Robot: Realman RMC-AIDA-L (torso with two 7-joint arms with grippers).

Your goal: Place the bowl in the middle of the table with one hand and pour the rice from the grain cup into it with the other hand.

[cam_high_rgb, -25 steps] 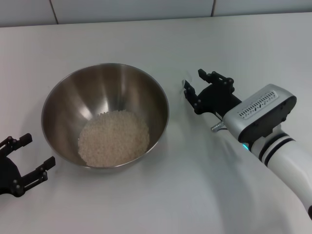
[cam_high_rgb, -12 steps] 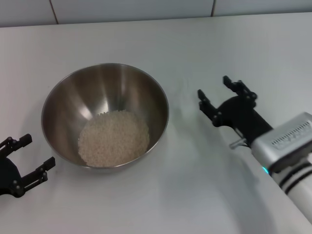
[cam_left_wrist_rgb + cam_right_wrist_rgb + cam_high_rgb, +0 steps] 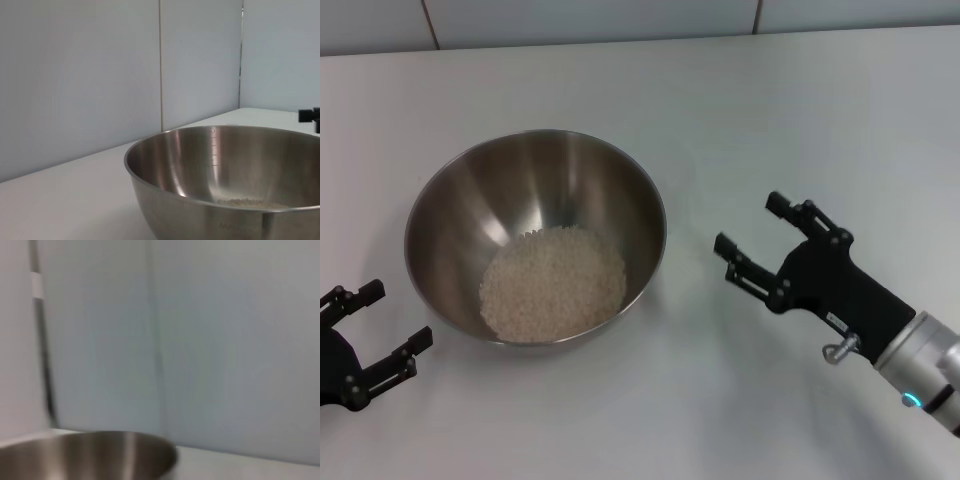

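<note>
Head view, nearest edge first: we note the left gripper (image 3: 365,340) low at the table's near left corner, prongs spread, holding nothing, partly cut off by the frame edge. It sits just beside the bowl's near-left rim, not touching it. On the near right we find the right gripper (image 3: 775,250), black, fingers splayed wide and empty, hovering over bare table (image 3: 670,400); its silver-white arm runs off the lower right corner, so we see only a short stretch of it.

Moving outward, we count one bowl (image 3: 520,180), brushed steel, standing upright on the white tabletop, left of centre. Inside we record one mound of rice (image 3: 553,282), cream-coloured, heaped across the floor toward the nearer wall; the upper walls are bare and shiny. The right gripper stands apart from the bowl's right rim, a clear strip of table between them.

Beyond the bowl we see open tabletop up to a pale wall with thin dark seams.

Left wrist view: we see the bowl (image 3: 200,165) side on, cut off below and at one edge, with a thin line of rice (image 3: 245,202) just showing. A small black part at the frame edge is too little to identify.

Right wrist view: only the bowl (image 3: 100,455) rim and wall panels, indistinct.

We count two grippers, one bowl. We find no grain cup in any view.
</note>
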